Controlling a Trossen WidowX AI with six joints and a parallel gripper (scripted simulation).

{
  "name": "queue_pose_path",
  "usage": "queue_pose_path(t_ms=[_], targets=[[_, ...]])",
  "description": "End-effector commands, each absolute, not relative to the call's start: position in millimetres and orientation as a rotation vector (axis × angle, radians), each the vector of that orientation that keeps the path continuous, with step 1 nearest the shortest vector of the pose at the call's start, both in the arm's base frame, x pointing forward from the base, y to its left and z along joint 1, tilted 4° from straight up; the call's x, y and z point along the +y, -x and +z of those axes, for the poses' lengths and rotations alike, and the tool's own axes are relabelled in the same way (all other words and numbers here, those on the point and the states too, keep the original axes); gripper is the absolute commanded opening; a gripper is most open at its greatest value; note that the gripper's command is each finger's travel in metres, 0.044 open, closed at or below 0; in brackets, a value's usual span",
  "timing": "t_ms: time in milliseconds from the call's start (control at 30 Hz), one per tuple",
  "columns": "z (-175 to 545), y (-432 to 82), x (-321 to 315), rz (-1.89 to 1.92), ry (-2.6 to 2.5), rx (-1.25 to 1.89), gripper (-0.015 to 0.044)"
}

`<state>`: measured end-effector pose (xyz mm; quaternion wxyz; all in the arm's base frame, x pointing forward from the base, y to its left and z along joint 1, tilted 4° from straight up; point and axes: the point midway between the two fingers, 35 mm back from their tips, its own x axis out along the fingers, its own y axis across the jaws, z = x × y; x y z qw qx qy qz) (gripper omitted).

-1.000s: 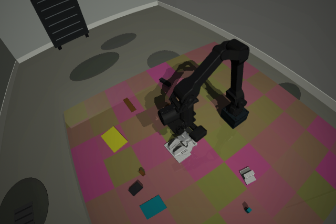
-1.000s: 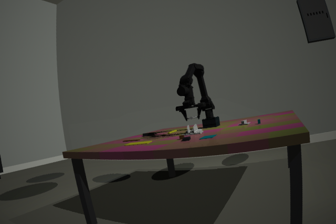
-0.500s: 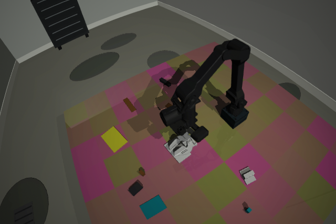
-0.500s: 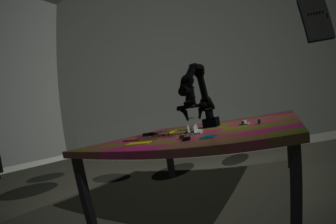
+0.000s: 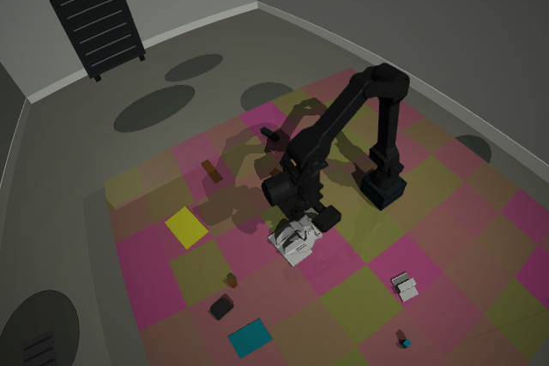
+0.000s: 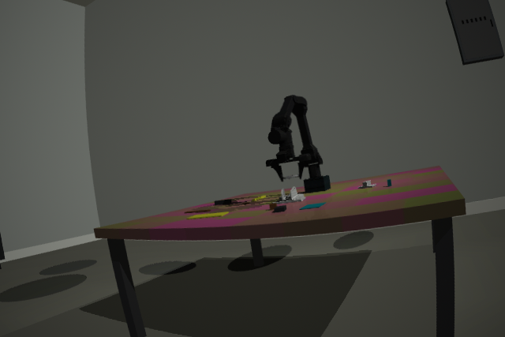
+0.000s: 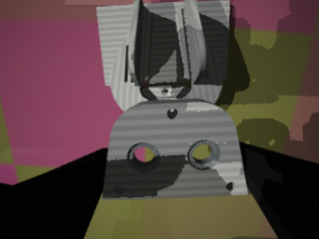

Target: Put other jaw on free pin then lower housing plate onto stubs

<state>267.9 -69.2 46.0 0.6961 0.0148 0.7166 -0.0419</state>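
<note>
My gripper (image 6: 291, 178) (image 7: 171, 152) is shut on the housing plate (image 7: 171, 131), a pale plate with a rounded edge and two large holes. It holds the plate by its sides, raised above the table. The white base (image 5: 293, 259) (image 7: 106, 45) stands on the table below, just beyond the plate's rounded edge in the wrist view. Two upright pale jaws stand side by side on it, a left jaw (image 7: 134, 55) and a right jaw (image 7: 197, 50). The plate hides the near part of the base, with the pins and stubs. Whether the gear teeth mesh cannot be told.
A small white stand (image 5: 404, 287) (image 6: 368, 184) and a small cyan block (image 5: 406, 343) (image 6: 389, 182) lie apart. A teal sheet (image 5: 250, 338), a black block (image 5: 221, 307), an orange piece (image 5: 232, 280), a yellow sheet (image 5: 186, 227), a brown bar (image 5: 212, 171) and a black bar (image 5: 269, 134) lie around.
</note>
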Motion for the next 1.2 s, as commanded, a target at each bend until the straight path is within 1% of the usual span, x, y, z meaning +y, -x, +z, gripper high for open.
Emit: queue_pose_path(t_ms=[0,500,1167], targets=[[46.6,-268.2,-69.7,-0.099,-0.032,1.594,0.0351],[45.5,-268.5,-69.4,-0.099,-0.032,1.594,0.0351],[13.0,-269.1,-71.1,-0.100,-0.032,1.594,0.0351]])
